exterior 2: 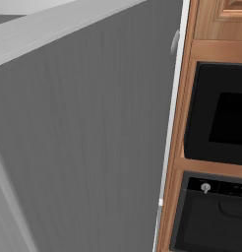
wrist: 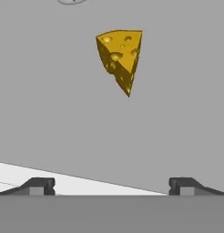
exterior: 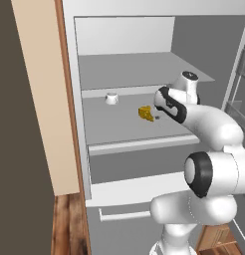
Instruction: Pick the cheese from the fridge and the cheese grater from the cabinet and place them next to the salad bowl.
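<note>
In the right base view you see the outer face of the open fridge door (exterior 2: 83, 138) across most of the frame, hiding the fridge interior; beside it stand a wooden column (exterior 2: 184, 123) and two dark built-in ovens (exterior 2: 216, 157), cut off at the right edge.

In the left base view the arm's wrist covers the end effector, so you cannot read the jaws there. The fridge (exterior: 144, 74) is cut off at top and right, and its door racks are hard to make out at the right edge.

In the hand view the end effector (wrist: 111, 186) stands spread wide, its two dark fingertips (wrist: 38, 185) far apart with nothing between them. A pale rounded object is cut off at the top edge and cannot be identified.

The cheese (wrist: 119, 57) is a yellow-orange wedge with round holes, its point toward the end effector. It lies on the grey middle shelf (exterior: 119, 129), apart from the fingertips. In the left base view the cheese (exterior: 145, 113) sits just beside the wrist, with a small white cup (exterior: 111, 98) further back to its left.
</note>
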